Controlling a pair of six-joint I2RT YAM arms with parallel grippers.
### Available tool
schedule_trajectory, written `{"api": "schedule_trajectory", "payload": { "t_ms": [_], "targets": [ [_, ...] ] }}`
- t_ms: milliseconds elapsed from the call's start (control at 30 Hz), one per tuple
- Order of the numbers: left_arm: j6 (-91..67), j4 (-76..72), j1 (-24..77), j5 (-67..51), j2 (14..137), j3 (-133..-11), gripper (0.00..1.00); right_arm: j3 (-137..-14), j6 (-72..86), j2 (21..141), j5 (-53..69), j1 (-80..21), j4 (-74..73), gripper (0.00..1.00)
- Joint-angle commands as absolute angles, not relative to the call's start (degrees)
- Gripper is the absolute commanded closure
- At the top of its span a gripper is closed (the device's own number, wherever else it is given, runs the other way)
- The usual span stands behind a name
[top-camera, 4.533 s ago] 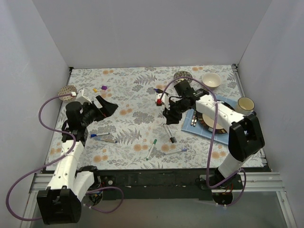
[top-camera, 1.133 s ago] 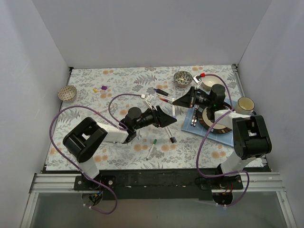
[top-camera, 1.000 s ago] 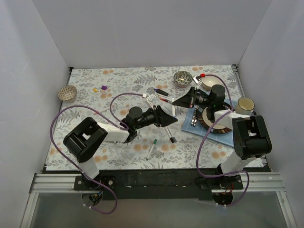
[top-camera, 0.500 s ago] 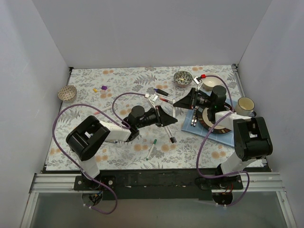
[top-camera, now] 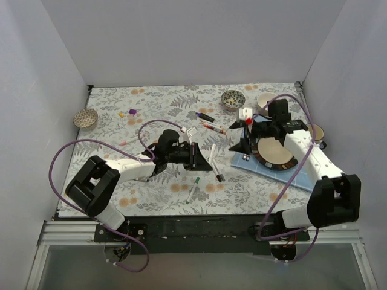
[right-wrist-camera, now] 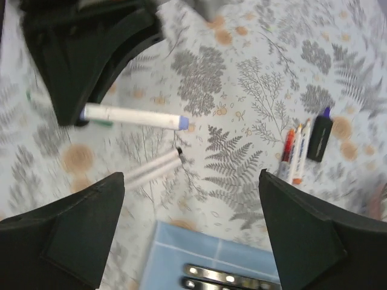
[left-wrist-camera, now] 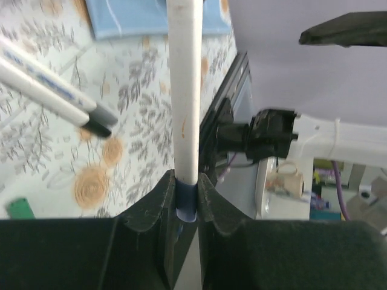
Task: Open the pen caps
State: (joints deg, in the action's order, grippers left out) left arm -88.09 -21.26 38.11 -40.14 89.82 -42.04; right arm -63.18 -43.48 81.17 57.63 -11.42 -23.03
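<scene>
White plastic is what the left gripper (left-wrist-camera: 186, 181) is clamped on: its jaws are pressed tight on the blue end of a pen (left-wrist-camera: 184, 90), which is held out above the cloth (top-camera: 169, 109) towards the right arm. The right gripper (right-wrist-camera: 192, 181) is spread as wide as it goes and holds nothing. It hangs just beyond the pen's free end. Only a short blue stub (right-wrist-camera: 183, 122) is shown at that end, so the cap is judged to be still on this pen, at the end in the left gripper.

Finished work is suggested at the far left of the cloth, where a purple cap (top-camera: 132, 112) and a yellow cap (top-camera: 121, 114) lie loose and close together, well apart from both arms.

Work is left as well. A green cap (top-camera: 198, 179) appears to be seated on a pen lying near the front edge, so that one is taken as unopened. The pen beside it ends in a dark tip (top-camera: 219, 177), and whether that is a cap or a bare nib cannot be told. A small cluster of red-tipped pens (top-camera: 211, 127) lies beyond the held pen, too small for their ends to be read. The task is therefore judged to be partly done, with at least one cap to be pulled.
</scene>
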Motion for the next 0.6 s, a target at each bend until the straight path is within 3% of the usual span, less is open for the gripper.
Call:
{"api": "schedule_trajectory", "payload": {
  "t_ms": [0,100,267,567],
  "targets": [
    [-82.98,-5.64,38.41,-49.82,88.42,-44.65,1.00,-59.43,-105.62,72.46,53.28,-16.51,-52.91,0.02],
    [-81.30,-3.43,38.41,-53.78,88.51,-45.88,1.00,-55.20,-104.24,67.78,46.86,-23.71,-45.45,0.02],
    [-81.04,-3.16,38.67,-57.21,88.15,-46.32,1.00,-56.52,-103.02,70.22,42.81,-34.00,-46.95,0.09],
    [-79.28,-1.85,41.04,-59.41,87.98,-46.76,1.00,-56.86,-95.63,75.06,32.26,-45.95,-43.68,0.37]
  ]
}}
